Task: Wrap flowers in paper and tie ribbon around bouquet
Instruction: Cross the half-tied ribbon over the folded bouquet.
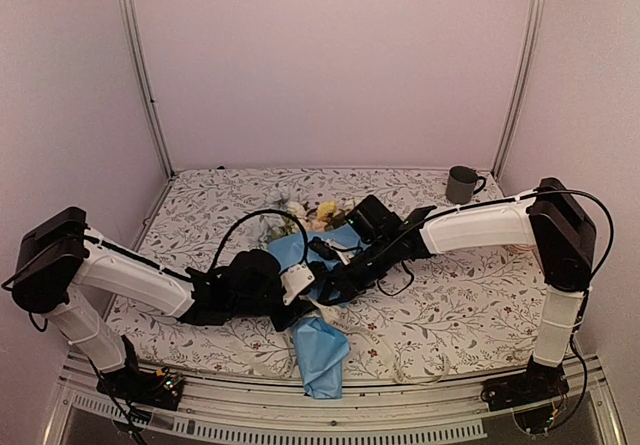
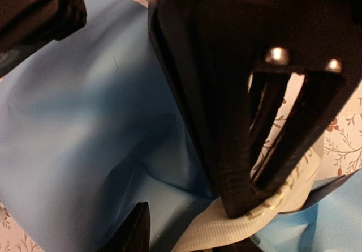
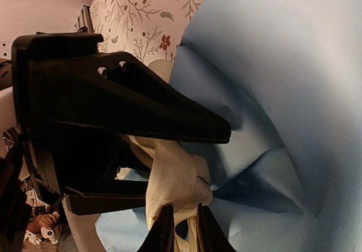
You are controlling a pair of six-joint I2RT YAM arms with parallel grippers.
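Bouquet: light blue paper cone bouquet (image 1: 322, 250) lying in the middle of the table, flower end toward the far side, lower end reaching the near edge.

Flowers: white, yellow and pink flower heads (image 1: 312, 212) poking out of the far end of the cone, resting on the cloth.

Paper: thin light blue paper sheet (image 2: 85, 127), creased and folded inward at the waist of the cone, filling most of both wrist views.

Ribbon: flat cream-white ribbed ribbon (image 3: 169, 187) bunched against the blue paper at the waist of the cone. In the top view, another length trailing over the cloth to the right of the cone's lower end.

Right claw: black right gripper (image 3: 181, 232), fingertips very narrow, closed on the ribbon, with the band rising from between them.

Left claw: black left gripper (image 1: 300, 305), jaws apart at a middle width. In the right wrist view, one finger above the ribbon and one below it, the band passing between them without being pinched.

Arms: both stretched toward the centre of the table, meeting over the waist of the cone, the two claws just beside each other.

Cloth: white floral-patterned tablecloth (image 1: 470, 300) covering the table, under the cone and the ribbon.

Mug: dark grey mug (image 1: 462, 184) standing upright at the far right corner, well apart from the cone.
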